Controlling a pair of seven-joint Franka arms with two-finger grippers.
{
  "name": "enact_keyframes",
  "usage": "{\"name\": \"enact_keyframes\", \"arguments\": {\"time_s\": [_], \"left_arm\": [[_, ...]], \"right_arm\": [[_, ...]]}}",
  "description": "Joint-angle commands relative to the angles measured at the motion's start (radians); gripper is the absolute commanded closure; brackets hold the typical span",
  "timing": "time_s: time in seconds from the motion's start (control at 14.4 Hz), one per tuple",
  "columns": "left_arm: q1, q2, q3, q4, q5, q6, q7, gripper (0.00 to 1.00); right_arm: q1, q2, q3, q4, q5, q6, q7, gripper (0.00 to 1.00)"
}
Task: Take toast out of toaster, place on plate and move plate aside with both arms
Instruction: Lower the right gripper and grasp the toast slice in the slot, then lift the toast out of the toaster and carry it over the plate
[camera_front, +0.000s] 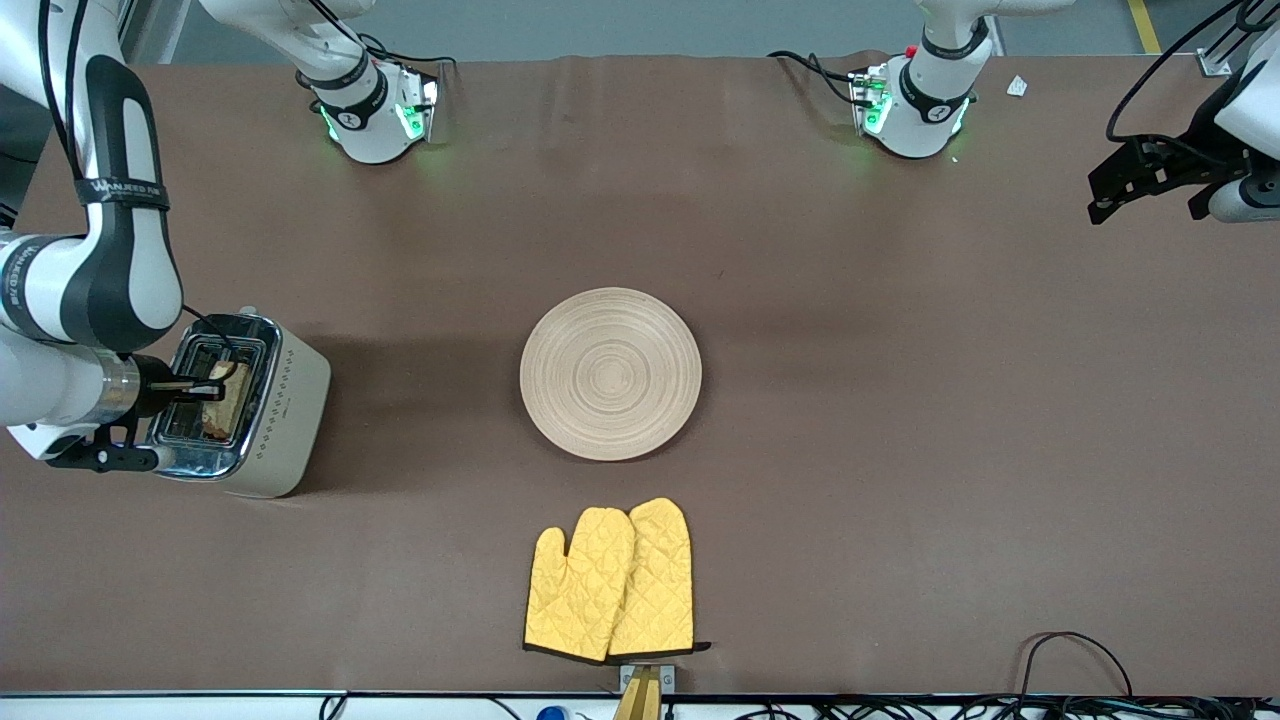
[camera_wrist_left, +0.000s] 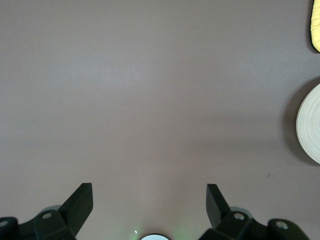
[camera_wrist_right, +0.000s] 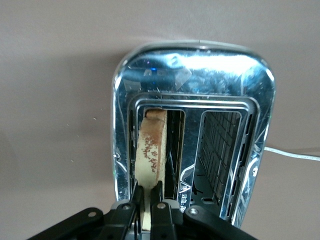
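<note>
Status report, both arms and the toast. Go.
Right gripper shut on the toast, still in the toaster. Left gripper open, waiting over bare table. Plate unobstructed.

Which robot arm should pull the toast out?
The right one. Its fingers are already pinched on the toast in the toaster; the left gripper hangs open over bare table.
</note>
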Motion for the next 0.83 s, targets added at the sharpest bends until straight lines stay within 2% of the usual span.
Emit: {"name": "enact_keyframes", "arguments": {"time_s": [0.0, 0.21, 0.35, 0.69, 0.76], "left_arm": [[0.001, 0.006, 0.003, 0.02, -0.014, -0.014, 0.018, 0.0], [0.001, 0.006, 0.003, 0.02, -0.014, -0.014, 0.02, 0.0], [0.002, 0.006, 0.003, 0.02, -0.014, -0.014, 0.02, 0.0], [0.002, 0.006, 0.003, 0.02, -0.014, -0.014, 0.02, 0.0], [0.002, 0.006, 0.003, 0.02, -0.014, -0.014, 0.02, 0.0]], "right_arm": [[0.021, -0.063, 0.004, 0.033, 0.013, -0.05, -0.003, 0.92], [0.092, -0.096, 0.004, 0.116, 0.013, -0.142, 0.006, 0.93], [0.132, -0.105, 0.009, 0.131, 0.033, -0.17, 0.025, 0.93], [0.151, -0.093, 0.007, 0.118, 0.289, -0.162, 0.026, 0.92], [0.174, -0.079, 0.007, 0.115, 0.315, -0.158, 0.026, 0.92]]}}
